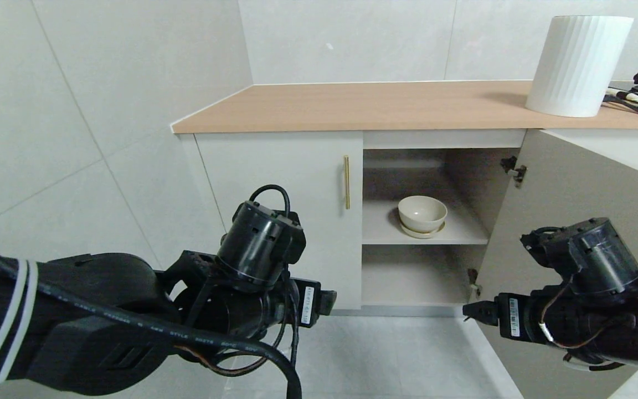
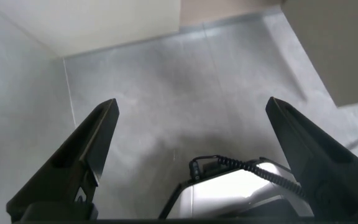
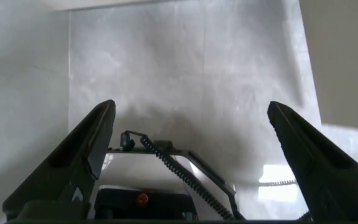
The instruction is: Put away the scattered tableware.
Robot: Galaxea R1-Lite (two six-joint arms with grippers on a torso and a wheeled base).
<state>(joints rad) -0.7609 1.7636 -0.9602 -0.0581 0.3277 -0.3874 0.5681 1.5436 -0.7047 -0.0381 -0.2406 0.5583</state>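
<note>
A cream round ceramic bowl (image 1: pixel 422 212) stands mouth up on a cream saucer (image 1: pixel 407 229) near the front of a white shelf (image 1: pixel 463 233), with free room on both sides. The left gripper (image 2: pixel 191 106) and right gripper (image 3: pixel 190 106) are spread wide and hold nothing.

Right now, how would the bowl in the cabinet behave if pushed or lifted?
The bowl looks like glazed ceramic: probably rigid, breakable, somewhat slippery. It rests on a small plate, so a push may slide it or drag both along the shelf. Low and wide, it seems unlikely to tip.
</note>
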